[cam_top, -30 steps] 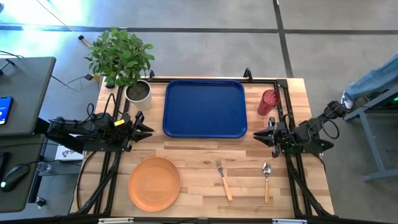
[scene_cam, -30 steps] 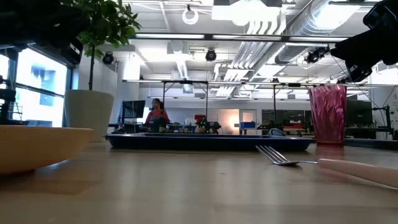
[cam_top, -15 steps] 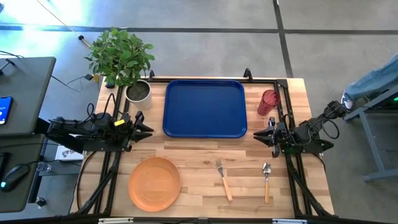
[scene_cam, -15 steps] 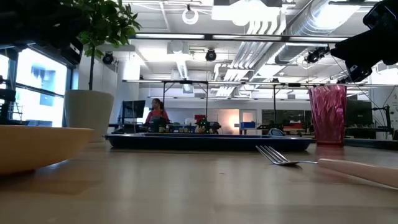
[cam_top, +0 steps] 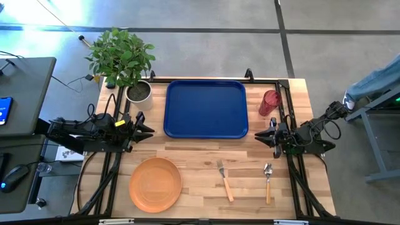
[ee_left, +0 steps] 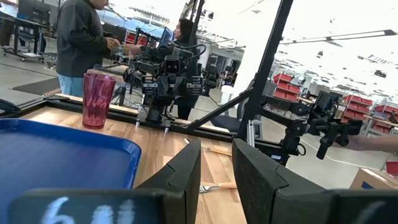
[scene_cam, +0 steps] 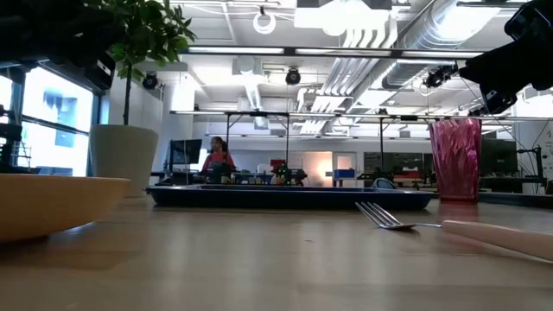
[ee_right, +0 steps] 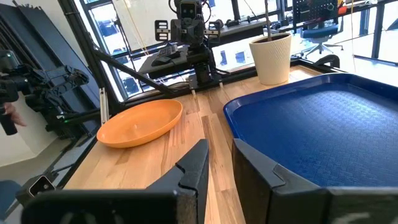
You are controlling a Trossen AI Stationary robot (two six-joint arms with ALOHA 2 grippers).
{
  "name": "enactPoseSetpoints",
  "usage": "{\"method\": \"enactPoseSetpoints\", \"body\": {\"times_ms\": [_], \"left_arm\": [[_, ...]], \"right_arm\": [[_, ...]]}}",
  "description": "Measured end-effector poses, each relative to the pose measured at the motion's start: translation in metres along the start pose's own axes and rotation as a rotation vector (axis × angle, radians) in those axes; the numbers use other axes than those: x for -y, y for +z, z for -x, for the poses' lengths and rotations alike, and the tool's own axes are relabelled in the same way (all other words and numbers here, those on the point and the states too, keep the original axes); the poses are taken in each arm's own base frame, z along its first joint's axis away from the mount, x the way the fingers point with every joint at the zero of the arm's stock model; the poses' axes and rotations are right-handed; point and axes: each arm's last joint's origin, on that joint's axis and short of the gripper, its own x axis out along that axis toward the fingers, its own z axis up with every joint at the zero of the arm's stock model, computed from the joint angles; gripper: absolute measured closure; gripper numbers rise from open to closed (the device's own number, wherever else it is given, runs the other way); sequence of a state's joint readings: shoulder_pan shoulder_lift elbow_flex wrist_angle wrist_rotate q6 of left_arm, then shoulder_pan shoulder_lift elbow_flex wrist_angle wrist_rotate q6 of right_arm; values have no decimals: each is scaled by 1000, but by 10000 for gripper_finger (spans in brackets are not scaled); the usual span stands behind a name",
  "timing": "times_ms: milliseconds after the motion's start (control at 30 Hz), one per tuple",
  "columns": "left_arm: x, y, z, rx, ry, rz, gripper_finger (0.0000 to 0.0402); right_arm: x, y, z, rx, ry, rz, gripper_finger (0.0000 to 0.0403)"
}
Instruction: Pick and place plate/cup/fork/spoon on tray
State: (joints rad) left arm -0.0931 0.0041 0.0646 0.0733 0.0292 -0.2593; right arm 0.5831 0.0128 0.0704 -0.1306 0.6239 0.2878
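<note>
You have the left gripper and right gripper slightly parted, flanking the bare tray; plate lower left, fork and spoon lower right, cup upper right

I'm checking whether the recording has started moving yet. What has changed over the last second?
Nothing visibly changed. Both grippers, left and right, wait at the table's sides, fingers slightly apart, holding nothing. The round orange plate, translucent red cup, wooden-handled fork and spoon lie off the dark-blue tray.
</note>
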Motion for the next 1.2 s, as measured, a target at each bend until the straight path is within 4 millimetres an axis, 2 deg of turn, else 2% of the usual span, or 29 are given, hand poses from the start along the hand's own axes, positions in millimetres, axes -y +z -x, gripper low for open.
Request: {"method": "enactPoseSetpoints", "body": {"times_ms": [300,433,800,1200], "left_arm": [[0,0,0,1,1,73,321],[-1,0,0,9,24,207,321],[-1,0,0,19,39,365,321],[-2,1,0,42,64,399,321]], "right_arm": [[0,0,0,0,-1,0,340],[1,0,0,8,-22,-12,340],[-3,15,1,133,48,-392,340],[-3,35,6,329,30,-519,340]]}}
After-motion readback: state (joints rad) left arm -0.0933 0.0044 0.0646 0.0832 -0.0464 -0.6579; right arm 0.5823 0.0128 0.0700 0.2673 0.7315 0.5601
